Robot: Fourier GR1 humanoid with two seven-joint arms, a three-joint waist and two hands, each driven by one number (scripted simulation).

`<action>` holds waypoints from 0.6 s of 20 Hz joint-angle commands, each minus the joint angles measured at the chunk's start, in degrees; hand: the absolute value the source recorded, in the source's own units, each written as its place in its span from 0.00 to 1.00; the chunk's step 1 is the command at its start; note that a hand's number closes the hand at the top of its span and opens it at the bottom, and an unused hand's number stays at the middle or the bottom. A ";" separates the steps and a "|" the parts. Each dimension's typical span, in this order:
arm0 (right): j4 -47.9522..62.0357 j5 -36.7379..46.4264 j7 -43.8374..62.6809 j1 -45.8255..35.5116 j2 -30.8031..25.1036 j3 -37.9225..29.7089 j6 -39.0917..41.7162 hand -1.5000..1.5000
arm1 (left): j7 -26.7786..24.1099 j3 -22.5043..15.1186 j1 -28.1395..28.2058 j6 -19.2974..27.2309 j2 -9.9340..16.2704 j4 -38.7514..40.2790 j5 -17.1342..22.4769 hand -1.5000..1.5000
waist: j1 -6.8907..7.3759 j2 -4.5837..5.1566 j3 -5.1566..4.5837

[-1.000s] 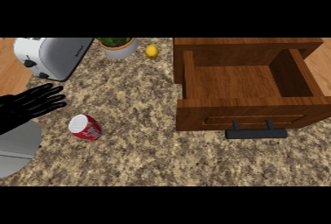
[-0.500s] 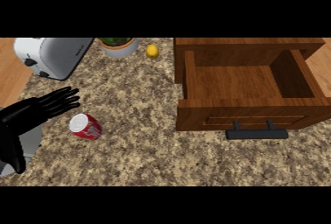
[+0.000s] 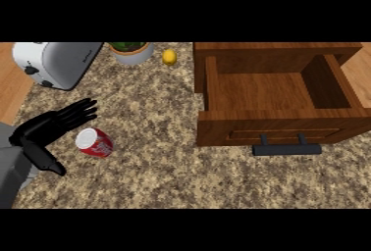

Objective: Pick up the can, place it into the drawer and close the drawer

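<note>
A red can (image 3: 95, 142) stands upright on the speckled counter, its pale top facing up. My left hand (image 3: 47, 128) is open just left of the can, fingers stretched toward the upper right and thumb pointing down beside the can; I cannot tell if it touches. The wooden drawer (image 3: 279, 93) stands pulled open at the right, its inside bare, with a dark bar handle (image 3: 286, 148) on its front. My right hand does not show.
A white toaster (image 3: 54, 62) sits at the back left. A potted plant (image 3: 131, 51) and a yellow lemon (image 3: 169, 57) stand along the back edge. The counter's left edge runs past bare wood (image 3: 11, 83).
My left hand has moved right and down toward the can, now right beside it. The can and drawer have not moved.
</note>
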 commanded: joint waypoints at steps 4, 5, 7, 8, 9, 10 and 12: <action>-2.00 0.88 0.76 -1.70 1.22 -0.14 -0.77 0.00 | -17.48 -1.49 -0.01 -2.02 1.22 9.20 -11.00 0.00 | -0.25 0.24 -0.10; -3.61 -1.61 2.03 2.04 0.58 -1.39 1.90 0.00 | -17.92 -1.45 0.19 -1.56 1.06 8.84 -10.69 0.00 | -0.32 0.05 -0.06; -2.14 -1.49 1.60 -0.50 1.56 -0.60 0.66 0.00 | -18.18 -3.17 -3.00 1.16 -1.00 13.10 -13.34 0.00 | -0.69 0.23 -0.08; 0.60 -0.19 0.16 -0.25 1.24 -0.46 2.39 0.00 | -20.97 -2.94 -2.08 -0.32 0.98 13.67 -13.49 0.00 | -0.79 0.37 -0.11; 0.61 0.02 2.38 -2.79 0.33 -0.22 -0.03 0.00 | -22.80 -3.96 -1.96 1.41 0.38 13.37 -15.04 0.00 | -0.41 0.39 -0.12; -0.32 0.23 2.31 -3.48 -0.55 -0.86 -0.33 0.00 | -23.62 -4.56 -0.96 0.14 0.66 14.11 -15.09 0.00 | -0.41 0.42 -0.15; -2.12 -4.50 3.62 0.16 -1.20 -2.77 1.95 0.00 | -21.96 -4.29 -4.21 0.98 0.42 17.71 -14.81 0.00 | -1.58 0.41 -0.17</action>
